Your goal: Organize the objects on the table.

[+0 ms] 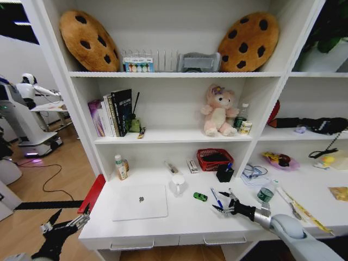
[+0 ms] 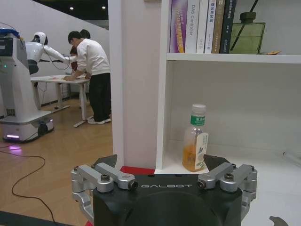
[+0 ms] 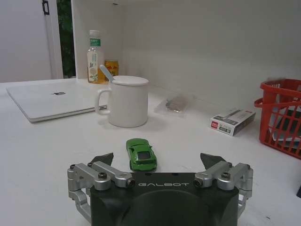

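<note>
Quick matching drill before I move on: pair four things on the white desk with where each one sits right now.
Things:
1. silver laptop
2. green toy car
3. white mug
4. black pen cup

Places:
A. just ahead of the right pincer, which is open and low over the desk
B. beside the red basket, towards the back of the desk
C. lying flat and closed on the left part of the desk
D. between the laptop and the toy car, with a spoon in it

Pairs: 1-C, 2-A, 3-D, 4-B

The left pincer is open, off the desk's left end.
</note>
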Tool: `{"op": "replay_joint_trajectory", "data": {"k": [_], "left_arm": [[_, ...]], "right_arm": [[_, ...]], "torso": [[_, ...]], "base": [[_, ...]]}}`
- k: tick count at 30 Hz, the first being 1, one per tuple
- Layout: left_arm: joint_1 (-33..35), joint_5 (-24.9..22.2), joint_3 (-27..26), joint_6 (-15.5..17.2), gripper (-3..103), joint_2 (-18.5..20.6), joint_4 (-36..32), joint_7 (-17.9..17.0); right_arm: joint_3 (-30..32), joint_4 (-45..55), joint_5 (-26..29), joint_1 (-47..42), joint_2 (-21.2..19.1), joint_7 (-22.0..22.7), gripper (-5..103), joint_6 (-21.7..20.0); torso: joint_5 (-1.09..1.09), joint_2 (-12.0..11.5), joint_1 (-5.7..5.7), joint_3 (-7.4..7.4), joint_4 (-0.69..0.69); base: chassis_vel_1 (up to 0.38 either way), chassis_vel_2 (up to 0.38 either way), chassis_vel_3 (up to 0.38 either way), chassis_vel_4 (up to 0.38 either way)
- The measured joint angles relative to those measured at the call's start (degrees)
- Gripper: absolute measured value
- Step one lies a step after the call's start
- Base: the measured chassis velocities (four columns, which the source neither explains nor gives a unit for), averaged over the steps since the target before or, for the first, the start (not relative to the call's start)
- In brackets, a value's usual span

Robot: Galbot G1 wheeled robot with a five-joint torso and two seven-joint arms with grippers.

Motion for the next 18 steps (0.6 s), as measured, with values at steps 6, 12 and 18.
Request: {"op": "replay_joint_trajectory", "data": {"k": [6, 12, 18], "left_arm": [[0.0, 0.0, 0.0, 0.0, 100, 0.0, 0.0, 0.0], [0.0, 0.0, 0.0, 0.0, 100, 0.0, 0.0, 0.0], [0.0, 0.0, 0.0, 0.0, 100, 0.0, 0.0, 0.0]], "right_arm": [[-8.0, -2.8, 0.5, 8.5, -0.2, 0.2, 100, -0.5], [-13.9, -5.5, 0.1, 13.8, 0.9, 0.2, 100, -0.8], [-16.7, -6.8, -1.1, 15.6, 2.2, -0.5, 100, -0.8]], "torso": [[0.00, 0.0, 0.00, 0.00, 0.01], [0.00, 0.0, 0.00, 0.00, 0.01], [0.00, 0.0, 0.00, 0.00, 0.00]], "base": [[0.000, 0.000, 0.000, 0.000], [0.000, 0.000, 0.000, 0.000], [0.000, 0.000, 0.000, 0.000]]}}
